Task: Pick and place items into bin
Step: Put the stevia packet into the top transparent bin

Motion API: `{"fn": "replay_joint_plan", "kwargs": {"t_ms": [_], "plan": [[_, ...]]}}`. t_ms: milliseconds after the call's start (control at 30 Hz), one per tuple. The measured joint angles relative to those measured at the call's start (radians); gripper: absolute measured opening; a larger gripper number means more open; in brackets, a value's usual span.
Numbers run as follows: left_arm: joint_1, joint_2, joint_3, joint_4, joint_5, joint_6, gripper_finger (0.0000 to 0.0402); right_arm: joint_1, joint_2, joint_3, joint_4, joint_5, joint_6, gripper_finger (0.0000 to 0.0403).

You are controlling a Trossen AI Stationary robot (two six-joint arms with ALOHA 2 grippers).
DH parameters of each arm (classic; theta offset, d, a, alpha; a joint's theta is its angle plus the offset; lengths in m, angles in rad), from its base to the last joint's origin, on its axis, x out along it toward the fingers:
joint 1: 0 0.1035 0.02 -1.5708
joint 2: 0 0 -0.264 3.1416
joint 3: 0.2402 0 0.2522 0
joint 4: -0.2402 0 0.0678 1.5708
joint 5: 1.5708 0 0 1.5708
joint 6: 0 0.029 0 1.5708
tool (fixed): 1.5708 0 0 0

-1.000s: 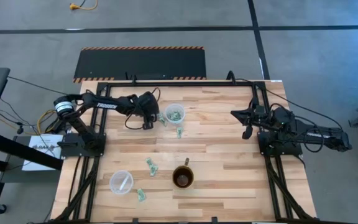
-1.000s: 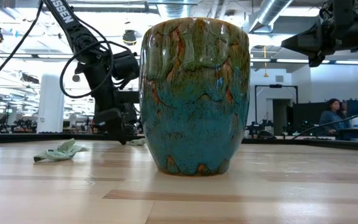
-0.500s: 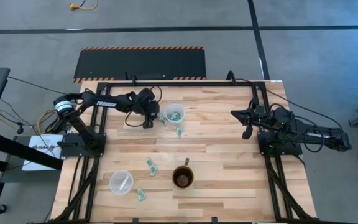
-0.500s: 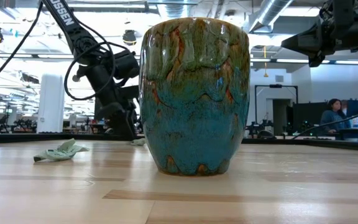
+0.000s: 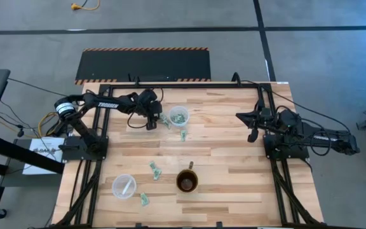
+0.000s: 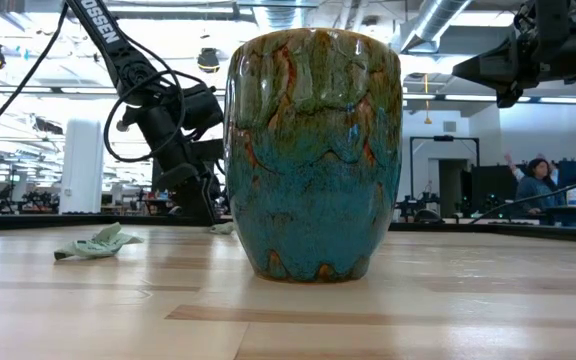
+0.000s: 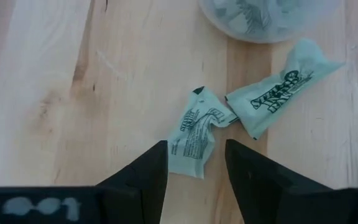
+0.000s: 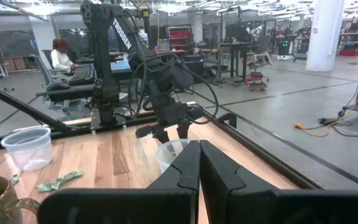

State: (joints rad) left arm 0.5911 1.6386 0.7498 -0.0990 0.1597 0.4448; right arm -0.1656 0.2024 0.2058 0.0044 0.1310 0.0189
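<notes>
**Left gripper straddling a wrapper next to the far clear cup**

While the right arm sits parked, the left arm does the work. Landmark for everything below: the brown mug, front-centre on the wooden table.

- Far left of the mug, toward the front edge: a clear cup with a white strip-like item in it. One wrapper lies between that cup and the mug, nearer the front edge.
- Just left of the mug: another wrapper, lying flat, apart from the mug.
- Behind the mug and to its left: left gripper, pointed down at the table, fingers spread part-way. In the left wrist view a crumpled green-and-white wrapper lies on the wood with its near edge in the gap between the fingertips; no contact visible, not gripped.
- Touching that wrapper end to end: a second printed wrapper, which reaches toward the bin.
- Straight behind the mug: the bin, a clear cup holding several wrappers. One more wrapper lies between it and the mug.
- Far right of the mug and behind it: right gripper, off the table surface, fingers pressed together, holding nothing.
</notes>
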Motion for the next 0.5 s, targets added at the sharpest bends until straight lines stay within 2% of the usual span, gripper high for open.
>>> {"fn": "replay_joint_plan", "kwargs": {"t_ms": [267, 433, 500], "plan": [[0.0, 0.002, 0.0, 0.0, -0.01, -0.037, 0.0151, 0.0, 0.0, 0.0, 0.0, 0.0, 0.0, 0.0], [0.0, 0.071, 0.007, 0.013, -0.009, -0.051, 0.0151, 0.0, 0.0, 0.0, 0.0, 0.0, 0.0, 0.0], [-0.009, 0.076, 0.018, -0.006, -0.054, -0.043, 0.0151, 0.0, 0.0, 0.0, 0.0, 0.0, 0.0, 0.0]]}}
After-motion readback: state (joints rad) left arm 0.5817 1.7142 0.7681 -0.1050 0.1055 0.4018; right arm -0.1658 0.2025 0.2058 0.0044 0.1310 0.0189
